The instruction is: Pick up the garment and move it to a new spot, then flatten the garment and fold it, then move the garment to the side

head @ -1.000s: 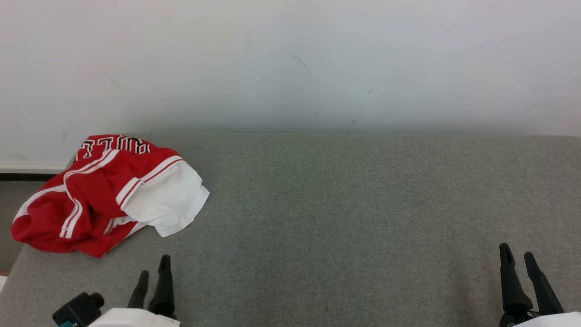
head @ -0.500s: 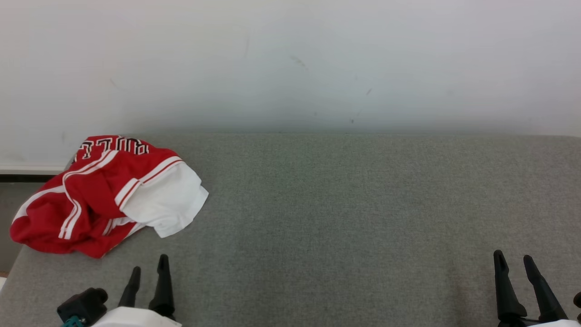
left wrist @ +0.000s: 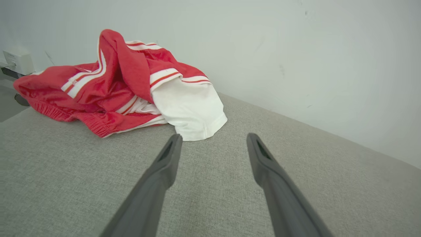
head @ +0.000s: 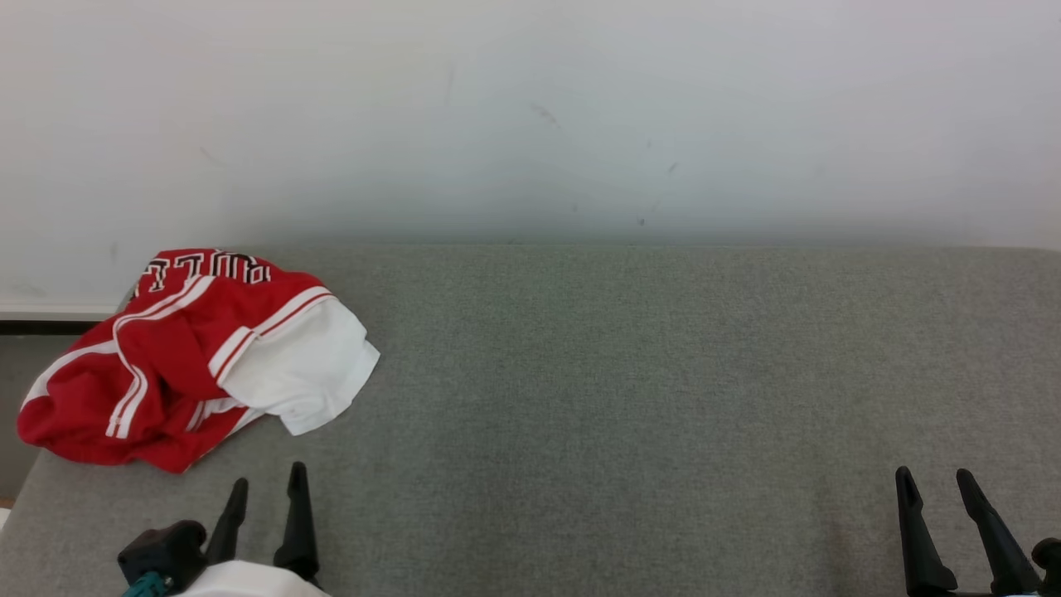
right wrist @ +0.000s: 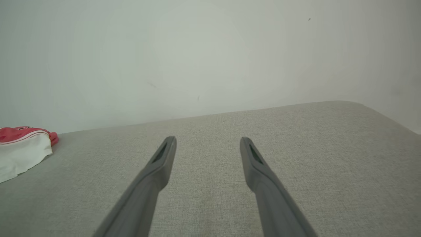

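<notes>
The left gripper [left wrist: 214,136] rises from the bottom centre, its two dark fingers spread wide above a grey fabric surface [left wrist: 65,171]. A crumpled red garment [left wrist: 125,85] with white stripes lies at upper left, its white hem near the fingertips, with a pale wall [left wrist: 296,49] behind.

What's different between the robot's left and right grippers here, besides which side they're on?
The left gripper sits close to the crumpled red and white garment, whose white edge lies just ahead of its fingers; the right gripper is far from it, over bare grey surface. In the head view the left gripper's fingers lean rightward, the right gripper's leftward. Both are open and hold nothing.
</notes>
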Available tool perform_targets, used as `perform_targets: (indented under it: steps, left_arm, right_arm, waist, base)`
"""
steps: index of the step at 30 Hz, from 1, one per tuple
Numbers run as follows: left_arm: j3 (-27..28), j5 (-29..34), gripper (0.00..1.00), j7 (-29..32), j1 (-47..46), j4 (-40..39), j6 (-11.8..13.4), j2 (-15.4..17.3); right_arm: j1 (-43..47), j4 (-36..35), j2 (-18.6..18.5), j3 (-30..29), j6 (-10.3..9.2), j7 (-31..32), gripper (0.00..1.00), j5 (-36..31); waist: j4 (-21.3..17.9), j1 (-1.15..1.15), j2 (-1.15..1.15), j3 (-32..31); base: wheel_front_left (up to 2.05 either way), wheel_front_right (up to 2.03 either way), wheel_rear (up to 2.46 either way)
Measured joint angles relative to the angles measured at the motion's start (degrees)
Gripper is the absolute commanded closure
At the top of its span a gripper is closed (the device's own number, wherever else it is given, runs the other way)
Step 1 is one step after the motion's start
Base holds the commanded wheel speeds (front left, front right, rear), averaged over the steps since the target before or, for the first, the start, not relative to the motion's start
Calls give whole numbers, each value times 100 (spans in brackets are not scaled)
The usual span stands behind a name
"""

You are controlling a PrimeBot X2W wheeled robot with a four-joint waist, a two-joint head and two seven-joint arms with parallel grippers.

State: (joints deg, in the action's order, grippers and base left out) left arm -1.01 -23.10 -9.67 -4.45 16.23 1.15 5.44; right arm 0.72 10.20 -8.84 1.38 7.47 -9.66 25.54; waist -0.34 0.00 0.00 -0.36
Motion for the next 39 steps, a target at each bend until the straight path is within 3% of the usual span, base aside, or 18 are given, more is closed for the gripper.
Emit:
perform_targets:
  steps: [23,39]
  left_arm:
    - [-213,1188,0,-297,16,152,51,84]
    - [-151,1796,0,-463,32,227,169,89]
  right_arm:
    - [75,-36,-10,-103,0,-299,0,-761]
    - [126,73,131,-134,0,-458,0,-871]
  waist:
    - [-5,0,0,-23]
    - [34,0,0,-40]
  base:
    - [0,0,0]
    - [0,0,0]
